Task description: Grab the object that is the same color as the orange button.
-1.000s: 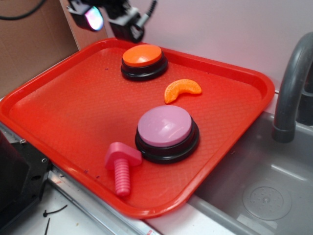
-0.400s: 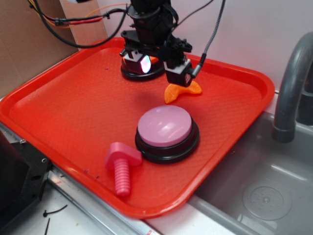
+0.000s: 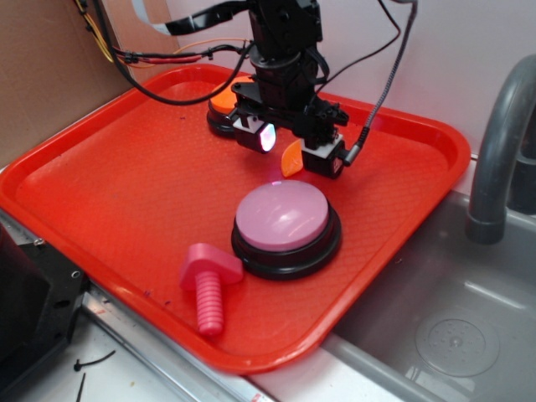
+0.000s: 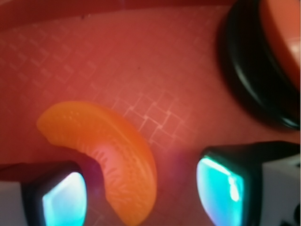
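Note:
A small orange slice [image 4: 110, 155] lies on the red tray [image 3: 109, 184]. In the exterior view only its left tip [image 3: 291, 159] shows, between the two fingers. My gripper [image 3: 289, 144] has come down over it and stands open, one glowing pad [image 4: 63, 197] on each side of the slice, with a clear gap to the right pad [image 4: 218, 188]. Behind the gripper sits the orange button [image 3: 223, 102] on its black base, mostly hidden by the arm. The button's edge [image 4: 282, 28] shows at the top right of the wrist view.
A larger pink-topped button [image 3: 285, 224] stands just in front of the gripper. Near the tray's front edge lies a pink plastic bolt [image 3: 208, 286]. A grey sink [image 3: 452, 335] with a faucet [image 3: 498, 142] is to the right, cardboard [image 3: 50, 75] to the left.
The arm has swung from the tray's back edge forward and down over the orange slice, now hiding most of it and of the orange button. The slice has not moved.

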{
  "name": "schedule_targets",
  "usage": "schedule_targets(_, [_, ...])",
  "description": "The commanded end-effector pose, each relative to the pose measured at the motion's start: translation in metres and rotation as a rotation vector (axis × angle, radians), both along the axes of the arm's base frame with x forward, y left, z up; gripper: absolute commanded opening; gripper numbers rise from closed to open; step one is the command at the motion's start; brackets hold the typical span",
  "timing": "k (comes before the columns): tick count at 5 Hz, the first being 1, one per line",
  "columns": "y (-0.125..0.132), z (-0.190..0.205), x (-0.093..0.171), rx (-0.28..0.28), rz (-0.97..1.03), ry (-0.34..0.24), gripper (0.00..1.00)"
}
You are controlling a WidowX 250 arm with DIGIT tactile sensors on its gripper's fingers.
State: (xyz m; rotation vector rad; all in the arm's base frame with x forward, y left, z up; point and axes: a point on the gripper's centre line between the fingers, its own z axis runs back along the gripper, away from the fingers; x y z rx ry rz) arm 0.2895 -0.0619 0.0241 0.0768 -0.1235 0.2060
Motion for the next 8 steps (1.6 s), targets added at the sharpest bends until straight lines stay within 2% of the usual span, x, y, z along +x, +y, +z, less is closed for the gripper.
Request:
schedule_targets(1, [0.001,0.001,0.009,-0.018,0.012,-0.026,0.00])
schedule_targets(4, [0.007,0.005,0.009,-0.040,0.011,-0.015,0.00])
schedule_targets(5, [0.006,0.021,0.008,-0.096,-0.077,0.026,0.00])
schedule_targets(6, [0.007,0.051,0.001,-0.067,-0.124,0.021,0.00])
schedule_targets(7, [0.011,0.091,-0.007,-0.094,-0.142,0.011,0.00])
schedule_targets(8, [0.020,0.137,-0.014,-0.120,-0.121,-0.029,0.00])
